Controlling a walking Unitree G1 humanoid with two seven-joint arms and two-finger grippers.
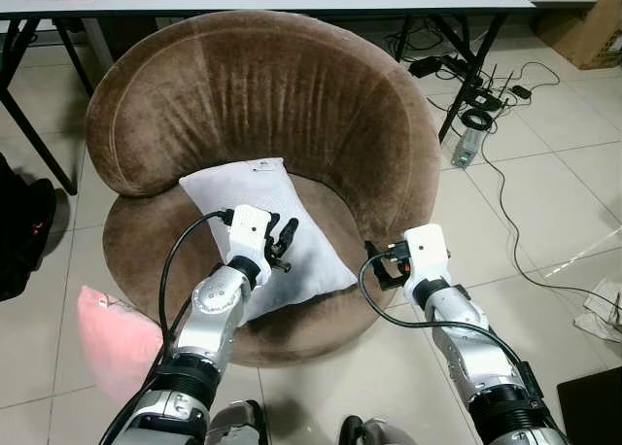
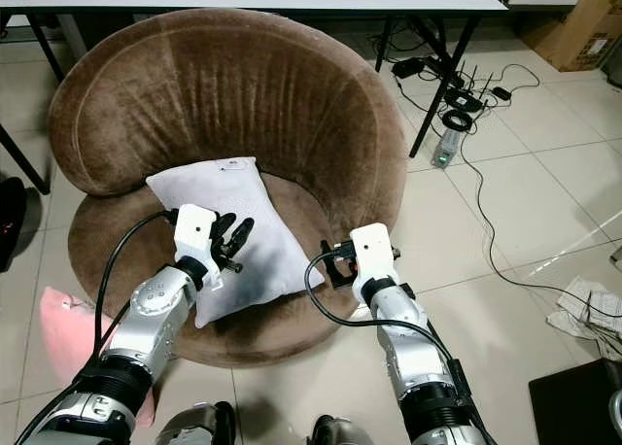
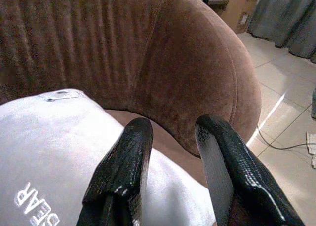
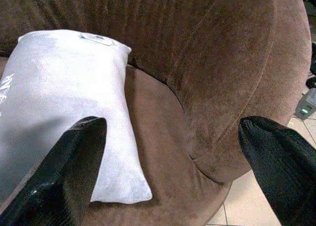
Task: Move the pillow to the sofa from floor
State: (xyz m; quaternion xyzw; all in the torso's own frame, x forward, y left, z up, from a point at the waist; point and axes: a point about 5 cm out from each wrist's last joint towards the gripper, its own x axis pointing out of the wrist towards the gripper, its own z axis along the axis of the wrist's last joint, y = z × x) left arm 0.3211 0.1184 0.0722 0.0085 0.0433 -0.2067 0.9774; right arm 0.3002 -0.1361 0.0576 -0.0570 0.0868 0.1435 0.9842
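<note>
Both sets of jaws stand apart and hold nothing. Going left to right: a pink pillow [image 1: 115,340] lies on the tiled floor [image 1: 544,202] at about 8 o'clock from the round brown sofa chair [image 1: 262,105]. The left gripper [image 1: 283,241] hovers over the white pillow [image 1: 262,233], which rests on the seat, its near end by the front edge. The right gripper [image 1: 381,266], spread wide, hangs at the seat's front rim at about 4 o'clock from that pillow, just beside its corner.

The white pillow looks already delivered, directly under the left fingers [image 3: 123,167] and to the left of the right ones. The risk I see: a careless pull-back could let a fingertip snag the fabric and drag the pillow off the front edge. The pink pillow is not yet moved.
</note>
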